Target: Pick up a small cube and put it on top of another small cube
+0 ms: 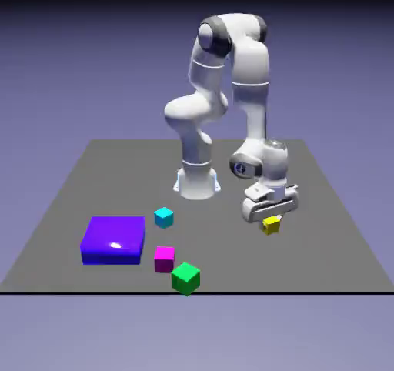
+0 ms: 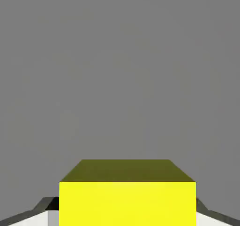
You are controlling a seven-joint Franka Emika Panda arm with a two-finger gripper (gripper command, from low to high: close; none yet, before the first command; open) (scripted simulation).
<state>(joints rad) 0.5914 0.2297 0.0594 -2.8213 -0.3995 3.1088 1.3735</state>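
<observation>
Gripping yellow cube (image 2: 127, 204) in claw (image 1: 272, 222); wrist marking (image 1: 241, 168) too small to read.

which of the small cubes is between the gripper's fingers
The yellow cube: the gripper's fingers close on its two sides, while the cyan, magenta and green cubes sit away from it.

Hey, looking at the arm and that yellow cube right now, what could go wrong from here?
The yellow cube sits between the fingertips of the gripper, so a weak grip could let it slip during the lift. The magenta cube and green cube stand close together, so stacking on either might knock its neighbour. The cyan cube has more room, but an off-centre release could still topple the stack.
</observation>
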